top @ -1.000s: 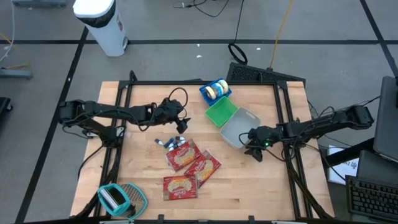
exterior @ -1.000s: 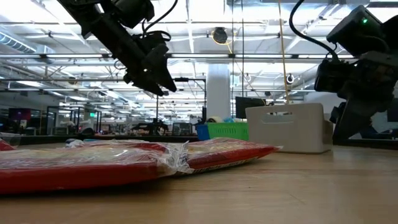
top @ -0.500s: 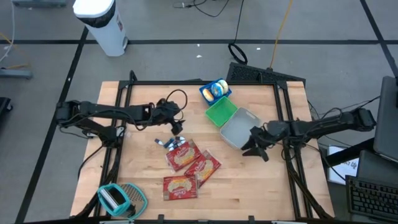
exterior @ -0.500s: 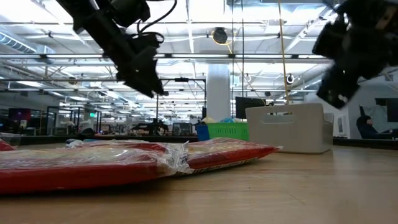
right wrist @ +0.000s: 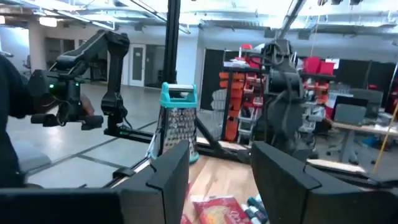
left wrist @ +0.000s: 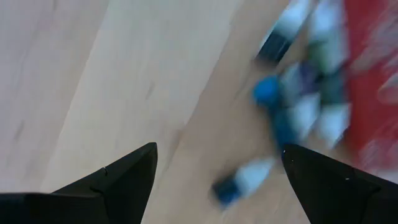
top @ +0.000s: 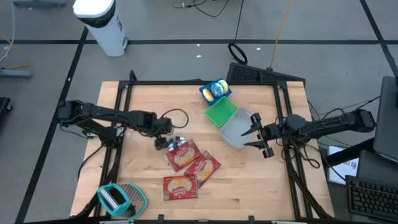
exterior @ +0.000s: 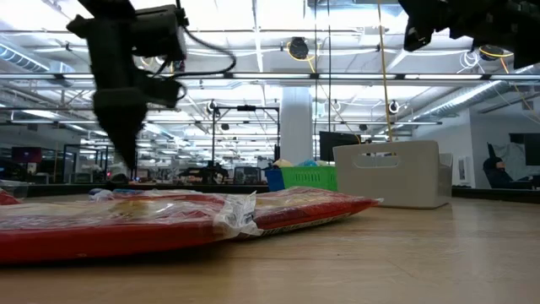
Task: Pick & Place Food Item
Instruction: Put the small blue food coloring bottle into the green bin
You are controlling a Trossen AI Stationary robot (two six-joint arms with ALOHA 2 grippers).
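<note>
Near the middle of the table, your left gripper hangs with its fingers spread wide just over a small blue and white wrapped item beside the topmost of three red food packets. You look to be at the reach step, with nothing picked up yet. Your right gripper waits above the grey bin, fingers parted and holding nothing. Next, I would lower the left gripper squarely around the small item, close, then carry it to a bin; the green bin sits just behind.
</note>
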